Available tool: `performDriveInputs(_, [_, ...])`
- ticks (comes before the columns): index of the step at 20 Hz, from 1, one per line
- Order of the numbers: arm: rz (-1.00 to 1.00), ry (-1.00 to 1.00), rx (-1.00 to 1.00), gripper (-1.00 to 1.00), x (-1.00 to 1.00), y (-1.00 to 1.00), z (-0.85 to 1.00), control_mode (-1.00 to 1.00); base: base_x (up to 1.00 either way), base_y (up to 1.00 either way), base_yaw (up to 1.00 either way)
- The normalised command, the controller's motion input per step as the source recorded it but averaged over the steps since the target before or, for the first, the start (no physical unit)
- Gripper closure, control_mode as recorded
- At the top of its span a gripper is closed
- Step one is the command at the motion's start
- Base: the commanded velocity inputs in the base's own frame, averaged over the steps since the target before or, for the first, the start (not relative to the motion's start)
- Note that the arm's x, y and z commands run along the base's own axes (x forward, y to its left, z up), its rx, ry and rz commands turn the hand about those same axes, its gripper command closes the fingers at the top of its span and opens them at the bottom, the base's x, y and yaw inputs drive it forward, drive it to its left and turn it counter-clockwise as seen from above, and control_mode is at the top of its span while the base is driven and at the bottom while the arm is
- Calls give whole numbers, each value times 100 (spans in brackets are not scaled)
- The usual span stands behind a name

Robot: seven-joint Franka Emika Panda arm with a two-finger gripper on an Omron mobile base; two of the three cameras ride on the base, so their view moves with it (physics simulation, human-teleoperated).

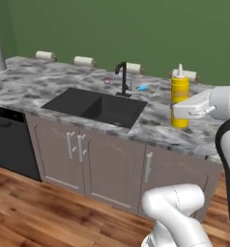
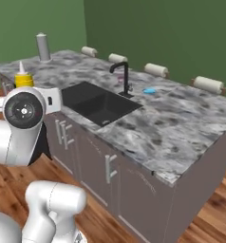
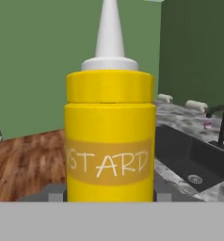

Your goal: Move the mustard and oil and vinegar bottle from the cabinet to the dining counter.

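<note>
Beside the dining counter [image 1: 49, 87] — one mustard [image 1: 179, 96], upright, clamped in the end effector [image 1: 180, 112] — four stools [image 2: 155, 70] behind.

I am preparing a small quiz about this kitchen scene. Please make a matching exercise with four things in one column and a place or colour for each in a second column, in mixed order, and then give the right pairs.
Things:
1. mustard
2. faucet
3. sink
4. stools

Descriptions:
A. white, in a row along the far edge of the dining counter
B. black basin set into the stone top
C. yellow with a white pointed cap, upright at the gripper
D. thin and black, standing behind the basin

Pairs: 1-C, 2-D, 3-B, 4-A
</note>
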Motion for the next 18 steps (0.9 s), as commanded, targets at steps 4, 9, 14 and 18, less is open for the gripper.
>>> performDriveInputs(4, [0,0,0,100,0,0,0,100,-15,-77,-23])
performDriveInputs(9, [0,0,0,100,0,0,0,100,0,-88,-7])
performDriveInputs(14, [0,0,0,100,0,0,0,100,6,-88,-2])
performDriveInputs(18, [0,0,0,100,0,0,0,100,27,-82,0])
